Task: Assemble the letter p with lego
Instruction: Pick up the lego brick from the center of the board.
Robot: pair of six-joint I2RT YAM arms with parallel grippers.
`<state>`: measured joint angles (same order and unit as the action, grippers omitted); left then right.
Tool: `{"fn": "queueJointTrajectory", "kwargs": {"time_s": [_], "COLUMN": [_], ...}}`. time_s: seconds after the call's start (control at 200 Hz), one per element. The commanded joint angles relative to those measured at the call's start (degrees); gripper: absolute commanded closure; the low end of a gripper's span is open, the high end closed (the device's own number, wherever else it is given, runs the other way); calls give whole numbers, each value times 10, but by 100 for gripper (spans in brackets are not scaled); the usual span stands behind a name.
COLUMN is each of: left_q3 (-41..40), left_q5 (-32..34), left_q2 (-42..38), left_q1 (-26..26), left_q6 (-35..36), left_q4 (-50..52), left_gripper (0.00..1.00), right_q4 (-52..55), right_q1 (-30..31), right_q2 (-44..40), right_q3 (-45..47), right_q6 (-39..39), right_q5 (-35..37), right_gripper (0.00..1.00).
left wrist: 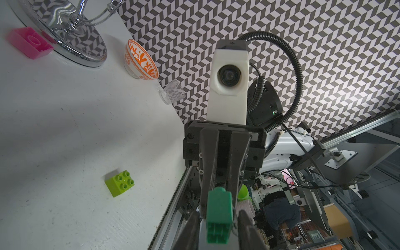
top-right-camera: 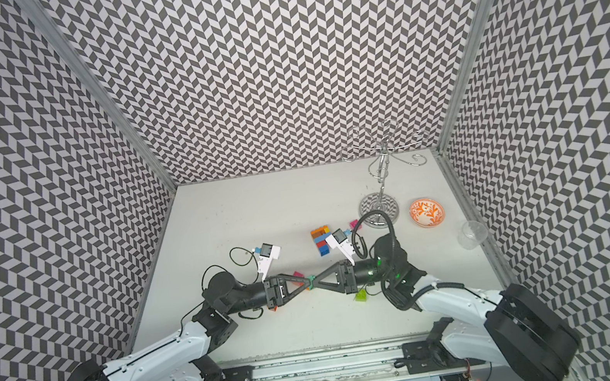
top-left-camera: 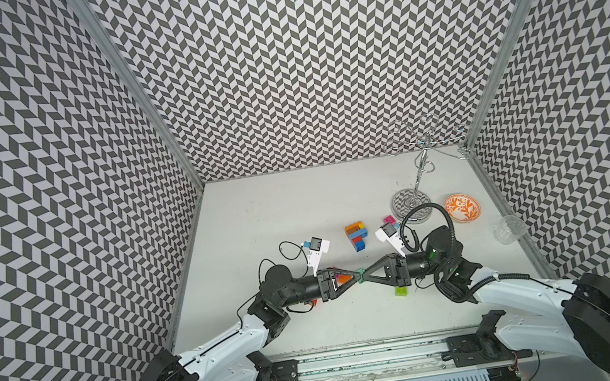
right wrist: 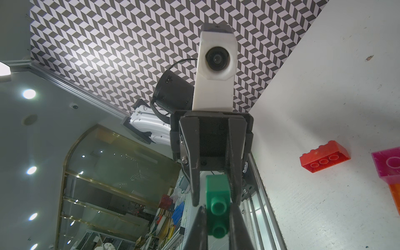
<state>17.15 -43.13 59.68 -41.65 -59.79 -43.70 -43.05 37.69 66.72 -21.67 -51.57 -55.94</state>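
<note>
Above the table's front middle my two grippers meet tip to tip in both top views. A small green lego brick (top-left-camera: 83, 310) hangs between them. My right gripper (right wrist: 218, 208) is shut on this green brick (right wrist: 217, 190), whose studs face its camera. My left gripper (left wrist: 218, 225) is open, its fingers (left wrist: 193, 218) standing either side of the green brick (left wrist: 218, 207) with a gap on each side. A joined stack of orange, yellow, light blue, red and blue bricks (top-left-camera: 356, 235) lies farther back. A lime brick (left wrist: 119, 183) lies below my right gripper.
A pink brick (left wrist: 29, 42) lies beside the chrome stand's base (top-left-camera: 410, 205). An orange patterned bowl (top-left-camera: 462, 208) and a clear cup (top-left-camera: 509, 229) sit near the right wall. A red brick (right wrist: 324, 159) and pink and orange bricks (top-left-camera: 66, 317) lie under my left gripper.
</note>
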Motion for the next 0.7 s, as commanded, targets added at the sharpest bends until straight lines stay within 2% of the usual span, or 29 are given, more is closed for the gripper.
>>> {"fn": "queueJointTrajectory", "kwargs": {"time_s": [0.0, 0.24, 0.31, 0.401, 0.461, 0.536, 0.571, 0.696], "left_q3": [-3, 7, 9, 18, 34, 69, 90, 172], "left_q5": [-4, -8, -10, -7, 1, 27, 48, 135], "left_q2": [6, 22, 23, 17, 8, -8, -13, -12], "left_q1": [-4, -6, -7, -7, -6, -3, -2, 0], "left_q6": [2, 5, 8, 22, 50, 103, 129, 214], "left_q4": [-24, -30, -24, 4, 58, 173, 237, 443], "left_gripper": [72, 79, 84, 85, 86, 88, 88, 88], "right_q4": [-49, -47, -38, -15, 14, 66, 90, 187], "right_q1": [0, 0, 0, 0, -1, -7, -11, -37], "right_q2": [7, 11, 10, 8, 2, -10, -17, -50], "right_q3": [-5, -1, -2, -6, -10, -17, -19, -20], "right_q6": [-6, -4, 3, 18, 37, 65, 78, 122], "right_q5": [-4, -4, 0, 10, 19, 39, 51, 115], "right_gripper": [98, 96, 93, 83, 75, 63, 56, 42]}}
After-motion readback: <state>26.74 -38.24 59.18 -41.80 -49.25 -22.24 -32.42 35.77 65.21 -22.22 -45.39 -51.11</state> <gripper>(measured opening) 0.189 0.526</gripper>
